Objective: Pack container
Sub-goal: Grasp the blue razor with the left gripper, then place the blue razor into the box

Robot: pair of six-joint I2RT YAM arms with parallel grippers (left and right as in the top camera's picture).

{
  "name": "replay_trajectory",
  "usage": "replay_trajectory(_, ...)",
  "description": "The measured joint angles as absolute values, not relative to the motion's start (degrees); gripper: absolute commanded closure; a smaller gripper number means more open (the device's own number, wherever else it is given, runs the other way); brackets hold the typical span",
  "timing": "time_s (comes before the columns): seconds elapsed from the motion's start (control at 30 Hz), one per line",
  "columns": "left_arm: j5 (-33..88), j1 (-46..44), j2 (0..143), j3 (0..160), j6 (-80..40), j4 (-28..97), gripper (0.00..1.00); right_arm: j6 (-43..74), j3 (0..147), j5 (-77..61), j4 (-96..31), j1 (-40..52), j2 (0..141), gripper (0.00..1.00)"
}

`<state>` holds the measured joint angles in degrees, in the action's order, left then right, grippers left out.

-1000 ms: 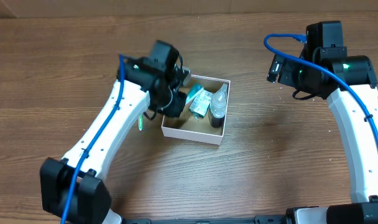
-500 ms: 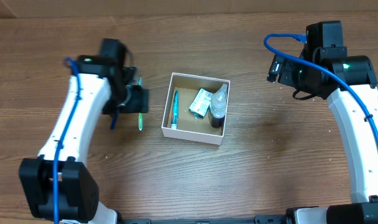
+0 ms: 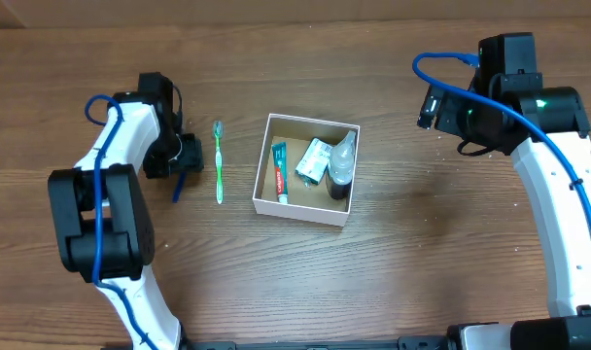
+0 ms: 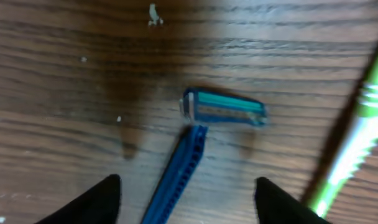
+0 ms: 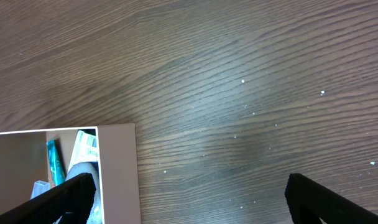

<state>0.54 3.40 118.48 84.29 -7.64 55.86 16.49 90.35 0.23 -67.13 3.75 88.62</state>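
Observation:
The container [image 3: 260, 204], a shallow white box with a brown inside, sits mid-table and holds a toothpaste tube [image 3: 280, 172], a green packet [image 3: 315, 160] and a clear bottle [image 3: 343, 163]. Left of it on the wood lie a green toothbrush [image 3: 219, 160] and a blue razor [image 3: 178, 183]. My left gripper [image 3: 183, 156] hovers open over the razor. In the left wrist view the razor [image 4: 223, 107] lies on the table with its handle running between the spread fingertips [image 4: 99, 200], untouched. My right gripper [image 3: 434, 105] hangs open and empty to the right of the container, whose corner [image 5: 117, 162] shows in the right wrist view.
The green toothbrush [image 4: 355, 144] lies just right of the razor in the left wrist view. Bare wood table surrounds the container on every side.
My left arm swung left from over the container, past the toothbrush, to above the razor, and its gripper opened. The toothpaste tube now lies in the container. The right arm stayed put.

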Motion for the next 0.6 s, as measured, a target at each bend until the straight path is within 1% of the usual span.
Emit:
replay_trajectory(0.07, 0.23, 3.7, 119.33, 84.29, -7.18, 55.79, 0.6, 16.47, 90.35, 0.25, -67.13, 3.75, 88.62, 0.0)
replay_trajectory(0.1, 0.12, 3.79, 119.61, 84.29, -6.68, 55.81, 0.67, 16.47, 90.35, 0.21, -67.11, 3.75, 88.62, 0.0)
replay_trajectory(0.2, 0.08, 3.86, 119.77, 84.29, -6.07, 55.7, 0.8, 16.49, 90.35, 0.23, -67.13, 3.75, 88.62, 0.0)
replay_trajectory(0.23, 0.05, 3.86, 119.77, 84.29, -5.69, 55.61, 0.81, 16.47, 90.35, 0.23, -67.11, 3.75, 88.62, 0.0)
replay_trajectory(0.27, -0.05, 3.86, 119.77, 84.29, -5.41, 55.61, 0.77, 16.47, 90.35, 0.25, -67.13, 3.75, 88.62, 0.0)
replay_trajectory(0.3, -0.08, 3.86, 119.77, 84.29, -5.37, 55.61, 0.7, 16.49, 90.35, 0.23, -67.11, 3.75, 88.62, 0.0)
replay_trajectory(0.33, -0.1, 3.86, 119.79, 84.29, -5.04, 55.61, 0.66, 16.49, 90.35, 0.23, -67.09, 3.75, 88.62, 0.0)
replay_trajectory(0.4, -0.16, 3.86, 119.79, 84.29, -4.1, 55.11, 0.6, 16.49, 90.35, 0.23, -67.11, 3.75, 88.62, 0.0)
replay_trajectory(0.47, -0.3, 3.86, 119.81, 84.2, -3.44, 54.15, 0.59, 16.47, 90.35, 0.21, -67.13, 3.75, 88.62, 0.0)
replay_trajectory(0.53, -0.27, 3.86, 119.81, 83.48, -2.92, 52.97, 0.68, 16.49, 90.35, 0.23, -67.16, 3.75, 88.62, 0.0)
replay_trajectory(0.6, -0.95, 3.86, 119.77, 82.87, -2.66, 52.38, 0.87, 16.49, 90.35, 0.21, -67.09, 3.75, 88.62, 0.0)
